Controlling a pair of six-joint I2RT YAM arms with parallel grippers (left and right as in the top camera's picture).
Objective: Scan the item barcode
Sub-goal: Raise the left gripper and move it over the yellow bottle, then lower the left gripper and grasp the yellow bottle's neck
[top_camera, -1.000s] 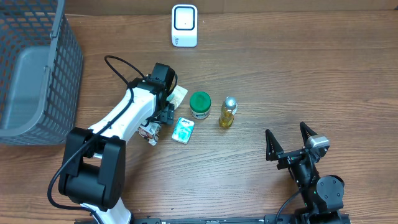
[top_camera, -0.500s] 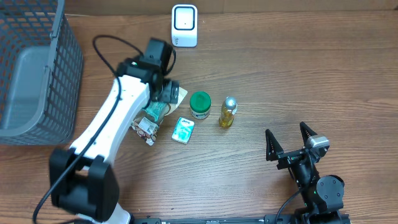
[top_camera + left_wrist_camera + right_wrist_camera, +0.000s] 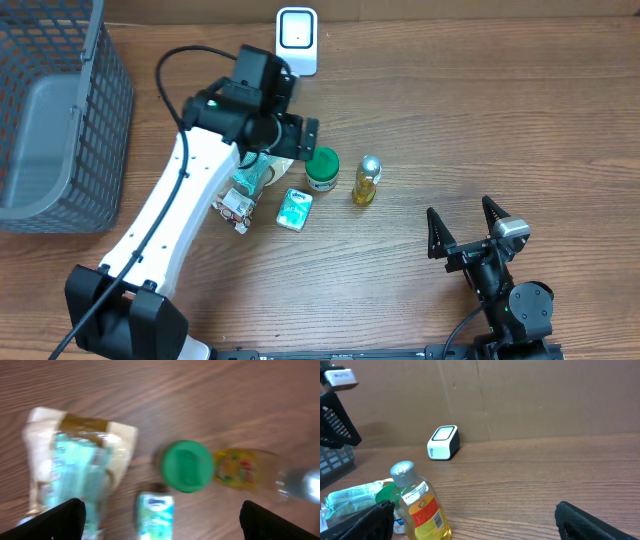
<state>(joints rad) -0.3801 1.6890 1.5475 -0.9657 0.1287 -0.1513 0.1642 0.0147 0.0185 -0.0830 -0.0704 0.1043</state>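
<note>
The left wrist cam gives us a blurry top-down of the packet (image 3: 80,465), green-lid jar (image 3: 187,466), yellow bottle (image 3: 240,469) and teal box (image 3: 155,522). Only the overhead and right wrist show the white scanner (image 3: 297,40), well apart at the back. The left arm (image 3: 190,200) reaches over the 4 items, left gripper (image 3: 162,506) spread wide and holding nothing. The right gripper (image 3: 460,212) is spread too.

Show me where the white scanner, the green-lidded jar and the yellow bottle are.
white scanner (image 3: 297,40), overhead view, on its top face.
green-lidded jar (image 3: 187,466), left wrist view, middle of its lid.
yellow bottle (image 3: 426,509), right wrist view, on its label.
</note>
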